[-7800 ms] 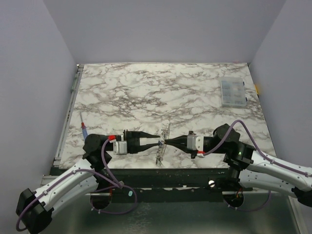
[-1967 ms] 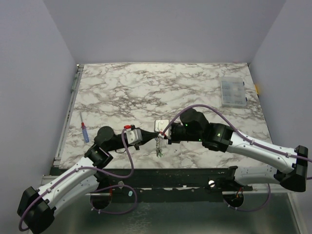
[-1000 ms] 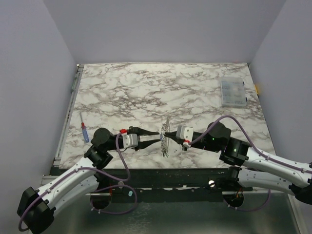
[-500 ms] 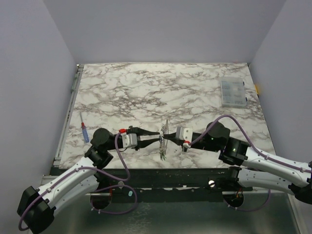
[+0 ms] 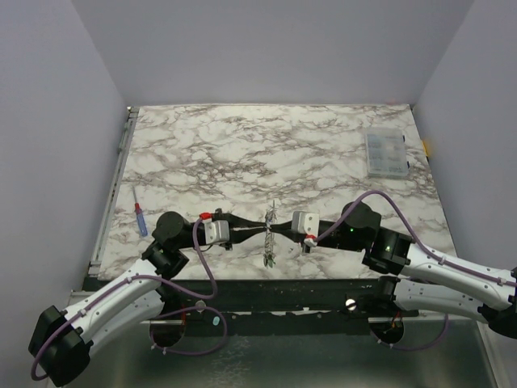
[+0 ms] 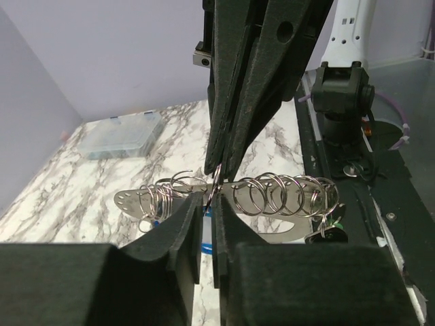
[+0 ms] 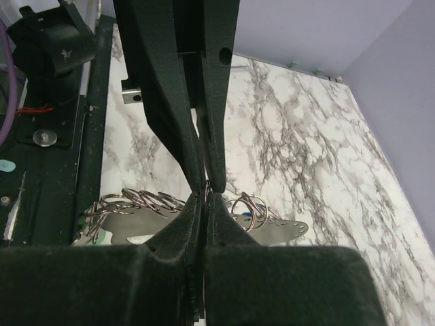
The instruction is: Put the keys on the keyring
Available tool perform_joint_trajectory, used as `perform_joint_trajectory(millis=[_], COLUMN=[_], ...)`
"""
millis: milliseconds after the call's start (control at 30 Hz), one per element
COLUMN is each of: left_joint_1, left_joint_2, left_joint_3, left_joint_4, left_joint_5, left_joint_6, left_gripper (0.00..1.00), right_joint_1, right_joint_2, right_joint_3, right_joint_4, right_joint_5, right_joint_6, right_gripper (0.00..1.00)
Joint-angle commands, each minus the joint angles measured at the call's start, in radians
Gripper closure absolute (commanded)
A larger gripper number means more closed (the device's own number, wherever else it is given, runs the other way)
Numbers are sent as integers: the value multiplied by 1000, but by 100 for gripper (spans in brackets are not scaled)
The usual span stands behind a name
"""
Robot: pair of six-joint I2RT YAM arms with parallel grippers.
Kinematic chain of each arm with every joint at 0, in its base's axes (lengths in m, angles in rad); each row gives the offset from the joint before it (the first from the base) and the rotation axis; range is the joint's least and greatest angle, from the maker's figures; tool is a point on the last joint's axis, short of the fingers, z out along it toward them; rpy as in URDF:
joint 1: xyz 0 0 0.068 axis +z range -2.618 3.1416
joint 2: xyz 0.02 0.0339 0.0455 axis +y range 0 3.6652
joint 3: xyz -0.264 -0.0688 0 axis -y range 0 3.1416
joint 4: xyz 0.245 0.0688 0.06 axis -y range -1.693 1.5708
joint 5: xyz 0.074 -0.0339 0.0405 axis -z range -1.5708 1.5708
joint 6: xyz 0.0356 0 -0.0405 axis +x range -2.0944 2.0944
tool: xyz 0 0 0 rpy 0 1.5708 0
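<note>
1. The keyring (image 5: 269, 252) is a flat, pale silvery, elongated plate strung with a row of thin wire loops. It sits in the lower centre of the top view, over the near part of the bench, with its middle between the jaws of the left gripper (image 5: 260, 231) and right gripper (image 5: 279, 230).
2. The keys (image 6: 204, 229) hang under the plate, mostly hidden. Only a small blue head and some green at the near end show.
</note>
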Motion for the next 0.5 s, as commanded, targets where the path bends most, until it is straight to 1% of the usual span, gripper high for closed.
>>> perform_joint_trajectory(millis=[0,67,467], left_joint_1=[-2,-3,-3], left_joint_2=[1,-2,-34], left_joint_3=[18,16,4], left_joint_4=[22,22,44], left_joint_5=[-11,-14,-23], left_joint_6=[7,7,-13], left_gripper=[91,100,100], right_joint_1=[-3,-3,-3], right_joint_2=[-2,-1,-17], right_joint_3=[27,24,-30], right_joint_4=[54,63,229], right_joint_5=[-43,-39,-1], right_joint_6=[12,13,49], right_gripper=[100,99,99])
